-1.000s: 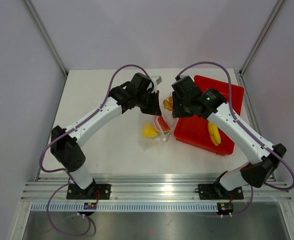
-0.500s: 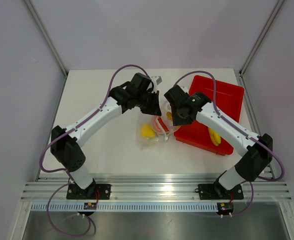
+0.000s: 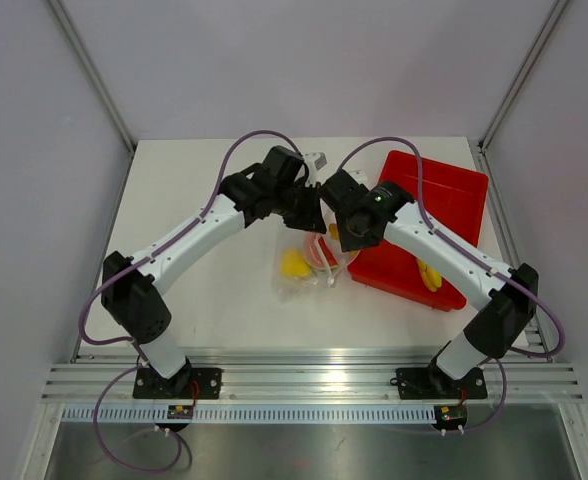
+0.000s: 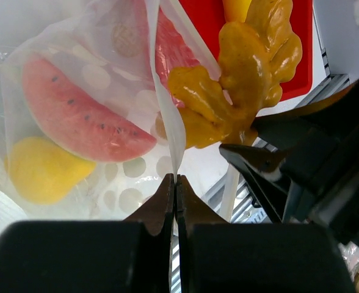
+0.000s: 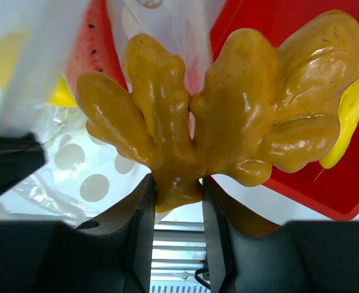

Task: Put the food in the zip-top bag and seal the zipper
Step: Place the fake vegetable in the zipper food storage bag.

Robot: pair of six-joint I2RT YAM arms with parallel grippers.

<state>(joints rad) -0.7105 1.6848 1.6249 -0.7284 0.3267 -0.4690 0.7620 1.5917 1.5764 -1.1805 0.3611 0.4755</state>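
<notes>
My left gripper (image 4: pixel 176 178) is shut on the mouth edge of the clear spotted zip-top bag (image 4: pixel 106 183) and holds it up at the table's middle (image 3: pixel 304 265). Inside lie a pink-red watermelon slice (image 4: pixel 76 116) and a yellow lump (image 4: pixel 39 171). My right gripper (image 5: pixel 178 183) is shut on an orange-yellow knobbly piece (image 5: pixel 228 116) and holds it right at the bag's mouth (image 3: pixel 334 232). A yellow banana (image 3: pixel 427 270) lies in the red tray. The zipper strip shows white along the bag's mouth.
The red tray (image 3: pixel 454 200) lies at the right, just beside the bag. The two arms meet close together over the bag's mouth. Grey walls stand on three sides and a metal rail (image 3: pixel 314 385) runs along the near edge.
My right gripper has moved down at the bag's mouth, carrying the knobbly piece. My left gripper has stayed put, holding the bag edge.
</notes>
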